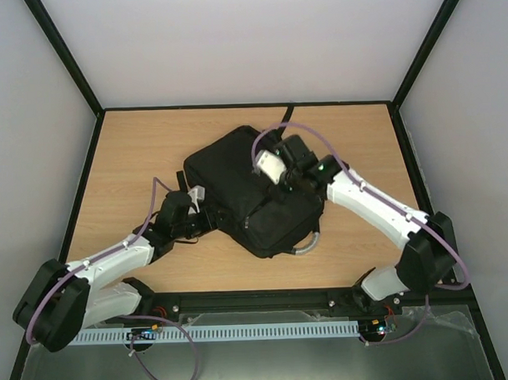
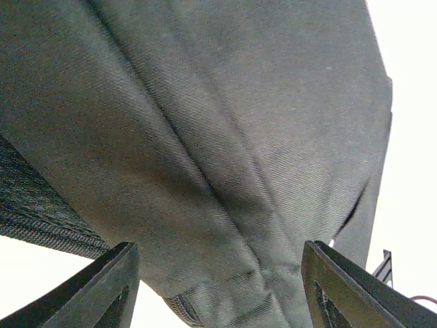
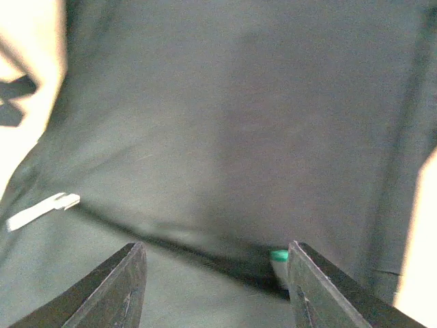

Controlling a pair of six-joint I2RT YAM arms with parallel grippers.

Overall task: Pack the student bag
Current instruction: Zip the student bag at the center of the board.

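The student bag (image 1: 237,186), a large black fabric backpack, lies flat in the middle of the wooden table, its grey curved handle (image 1: 307,246) at the near right corner. My left gripper (image 1: 203,213) is at the bag's left edge. In the left wrist view it (image 2: 218,290) is open, with a fold of the black fabric (image 2: 205,137) filling the space between and beyond the jaws. My right gripper (image 1: 280,177) hovers over the bag's top right part. In the right wrist view it (image 3: 215,283) is open above a dark slit in the bag, where a small green bit (image 3: 278,255) shows beside the right finger.
A white zipper tag (image 3: 42,210) lies on the bag's fabric to the left of my right gripper. A black strap (image 1: 289,114) trails from the bag toward the back wall. Bare wooden table (image 1: 136,161) surrounds the bag, bounded by a black frame and white walls.
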